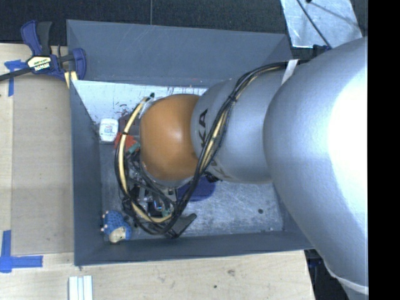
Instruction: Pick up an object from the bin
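Gripper (149, 197) low in the bin's (187, 49) left half, toward near edge, tucked under orange wrist cover (165, 136) & cable loops (122, 167); jaws open or closed – can't tell, hidden by cover. No thing seen held. Closest candidates: small blue-and-tan toy (114, 225) in near-left corner, just beside gripper; red thing (128, 141) by left wall, partly hidden behind cables; blue flat thing (201, 190) under arm toward bin's middle; small white labelled block (107, 129) near far-left corner, further off. Can't tell which sits directly beneath. Judgement for a clean grasp: descend straight, no sideways drag; keep cables clear of left wall; centre on one thing only, pref. away from wall so both sides get room; close gently, then lift vertical & check sth is actually between jaws before clearing rim
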Tool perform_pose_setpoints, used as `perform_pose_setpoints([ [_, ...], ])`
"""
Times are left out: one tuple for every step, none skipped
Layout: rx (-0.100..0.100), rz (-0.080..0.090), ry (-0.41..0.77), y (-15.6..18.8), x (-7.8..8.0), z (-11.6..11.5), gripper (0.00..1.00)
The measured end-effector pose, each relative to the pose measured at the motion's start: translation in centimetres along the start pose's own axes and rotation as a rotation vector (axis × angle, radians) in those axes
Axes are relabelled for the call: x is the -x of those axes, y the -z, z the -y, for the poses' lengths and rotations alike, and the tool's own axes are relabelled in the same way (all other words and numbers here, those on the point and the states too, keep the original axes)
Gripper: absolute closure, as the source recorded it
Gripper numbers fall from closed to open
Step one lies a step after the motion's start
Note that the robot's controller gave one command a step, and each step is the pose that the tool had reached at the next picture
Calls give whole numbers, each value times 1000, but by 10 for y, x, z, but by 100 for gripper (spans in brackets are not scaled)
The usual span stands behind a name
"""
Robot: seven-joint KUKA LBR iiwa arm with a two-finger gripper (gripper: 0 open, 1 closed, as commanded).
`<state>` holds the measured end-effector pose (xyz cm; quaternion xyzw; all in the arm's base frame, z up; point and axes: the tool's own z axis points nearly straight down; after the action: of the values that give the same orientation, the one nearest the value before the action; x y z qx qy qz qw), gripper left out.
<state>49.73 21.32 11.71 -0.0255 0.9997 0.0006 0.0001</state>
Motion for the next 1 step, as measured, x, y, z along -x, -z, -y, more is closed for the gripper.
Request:
perform_pose_setpoints([
  [-3, -1, -14, -49, 6, 93, 0],
])
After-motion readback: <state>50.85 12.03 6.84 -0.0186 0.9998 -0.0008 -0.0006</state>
